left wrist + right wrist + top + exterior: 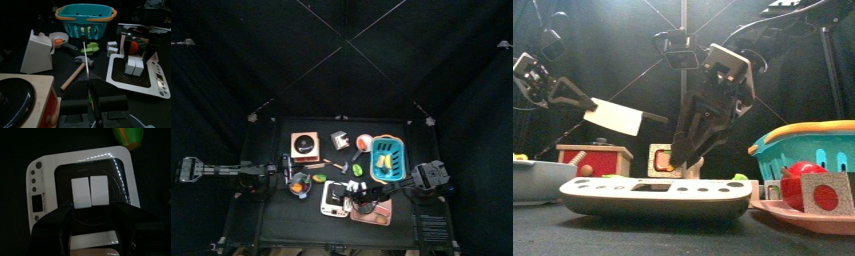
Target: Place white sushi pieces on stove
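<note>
We saw two small white block-shaped sushi pieces lying side by side on the flat white stove; the right gripper hovered above them, jaws spread and empty. The left gripper rested pinched together.

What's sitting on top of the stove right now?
Two white sushi pieces lie side by side on the stove burner. The open right gripper hangs just above, hiding the stove's near edge, so anything there cannot be seen.
</note>
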You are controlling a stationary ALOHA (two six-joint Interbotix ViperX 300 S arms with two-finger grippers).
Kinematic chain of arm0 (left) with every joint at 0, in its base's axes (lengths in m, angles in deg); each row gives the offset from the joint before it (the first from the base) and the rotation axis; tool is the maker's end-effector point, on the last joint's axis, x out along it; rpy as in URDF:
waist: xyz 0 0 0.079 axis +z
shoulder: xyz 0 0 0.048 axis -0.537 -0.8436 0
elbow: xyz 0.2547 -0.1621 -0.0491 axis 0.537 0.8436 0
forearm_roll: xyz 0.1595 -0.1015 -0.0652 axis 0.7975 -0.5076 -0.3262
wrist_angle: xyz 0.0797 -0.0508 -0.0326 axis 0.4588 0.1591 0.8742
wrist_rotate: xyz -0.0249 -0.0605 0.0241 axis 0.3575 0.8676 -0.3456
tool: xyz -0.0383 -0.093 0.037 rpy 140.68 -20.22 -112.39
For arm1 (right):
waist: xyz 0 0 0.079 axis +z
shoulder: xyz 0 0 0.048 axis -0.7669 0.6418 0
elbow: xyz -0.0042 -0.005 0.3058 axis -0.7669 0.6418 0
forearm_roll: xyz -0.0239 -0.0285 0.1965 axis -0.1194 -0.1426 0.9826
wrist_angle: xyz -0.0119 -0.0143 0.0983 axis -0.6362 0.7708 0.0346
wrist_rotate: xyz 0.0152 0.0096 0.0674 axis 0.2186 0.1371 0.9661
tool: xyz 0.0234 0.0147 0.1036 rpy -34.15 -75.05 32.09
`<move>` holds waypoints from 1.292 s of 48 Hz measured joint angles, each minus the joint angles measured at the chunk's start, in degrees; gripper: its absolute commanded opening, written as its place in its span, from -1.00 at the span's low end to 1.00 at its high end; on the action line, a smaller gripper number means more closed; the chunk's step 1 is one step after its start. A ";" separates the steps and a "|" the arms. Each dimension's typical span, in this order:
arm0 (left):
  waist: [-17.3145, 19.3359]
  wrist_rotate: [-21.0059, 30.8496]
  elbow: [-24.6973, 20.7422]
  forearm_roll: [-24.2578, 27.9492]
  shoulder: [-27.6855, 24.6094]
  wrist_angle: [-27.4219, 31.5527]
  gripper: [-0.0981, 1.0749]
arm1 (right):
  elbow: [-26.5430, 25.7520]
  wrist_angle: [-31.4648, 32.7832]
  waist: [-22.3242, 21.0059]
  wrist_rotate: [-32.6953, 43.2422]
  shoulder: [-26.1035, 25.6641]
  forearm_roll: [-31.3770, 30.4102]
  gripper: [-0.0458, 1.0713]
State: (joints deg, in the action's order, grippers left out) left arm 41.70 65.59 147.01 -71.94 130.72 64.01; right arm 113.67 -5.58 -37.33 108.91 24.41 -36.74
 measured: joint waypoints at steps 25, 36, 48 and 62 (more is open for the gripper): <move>0.00 0.00 0.00 0.00 -0.09 0.26 -0.26 | 0.09 -1.85 -0.26 0.00 0.00 -6.68 0.35; 0.00 0.00 0.00 0.00 0.00 0.62 -0.26 | 0.18 -1.93 -0.26 0.09 0.09 -4.31 0.38; 0.00 0.00 -0.09 0.00 -0.09 0.70 -0.26 | 0.35 -1.93 -0.70 0.00 0.09 0.09 0.66; 0.00 0.09 0.00 0.00 0.00 0.70 -0.26 | 0.35 -2.37 -0.79 0.09 0.09 0.09 0.95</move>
State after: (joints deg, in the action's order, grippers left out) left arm 41.70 65.68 147.01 -71.94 130.72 64.71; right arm 114.02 -7.96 -38.12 109.00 24.49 -36.65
